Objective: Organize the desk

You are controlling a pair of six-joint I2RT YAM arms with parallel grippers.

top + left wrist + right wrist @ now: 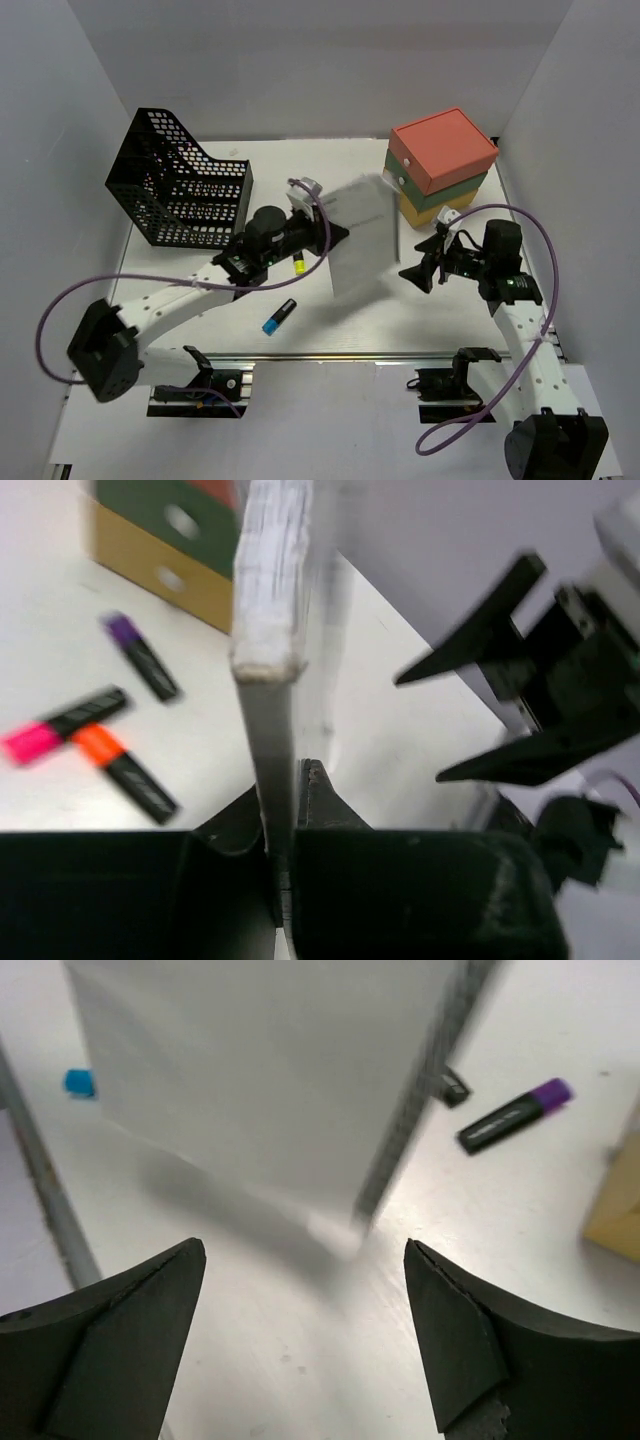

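The white desk (390,318) carries loose markers. My left gripper (334,232) is shut on the edge of a white notebook (362,236) and holds it upright above the middle of the desk. In the left wrist view the notebook (268,600) stands edge-on between the closed fingers (322,798). My right gripper (420,271) is open and empty just right of the notebook, facing its flat side (260,1070). Its fingers (150,1305) stand wide apart over bare desk (330,1360).
A black mesh file basket (178,190) stands at the back left. A coral, green and yellow drawer box (441,163) stands at the back right. Yellow (298,265) and blue (279,316) markers lie under the left arm. Purple (145,658), pink (60,728) and orange (125,770) markers lie near the box.
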